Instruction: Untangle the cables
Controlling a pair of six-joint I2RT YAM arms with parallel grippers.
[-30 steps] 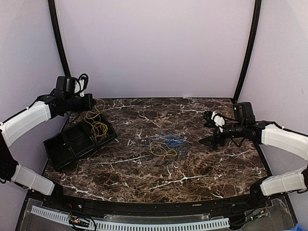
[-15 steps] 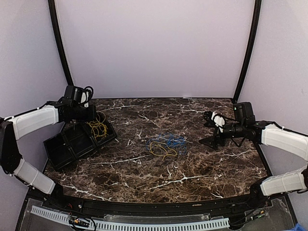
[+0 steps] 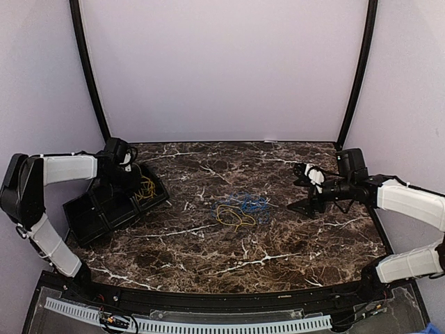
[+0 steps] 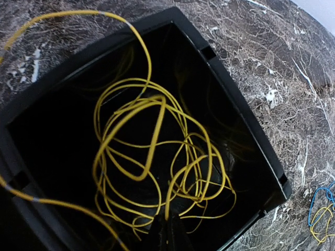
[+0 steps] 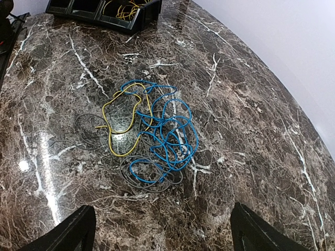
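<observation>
Since the left arm has swung down over the last second, its load now sits low instead of hanging above the tray. The marble counter [image 3: 292,236] carries a black tray [image 3: 87,216] at its left edge, which serves as the reference point here.

The left gripper [image 4: 165,235] is inside the tray's end compartment, its fingers clenched. A strand runs into the tips, so it appears to be holding the yellow cable [image 4: 155,135]. That cable lies coiled on the compartment floor.

The right gripper [image 5: 162,206] is far right of the tray, spread wide and holding nothing.

The remaining tangle [image 5: 152,133] of blue, yellow and grey cables lies on the counter well to the right of the tray.

Judgement: one cable is separated and delivered but not yet let go, and the tangle is outstanding. No brand, label or writing is legible.
</observation>
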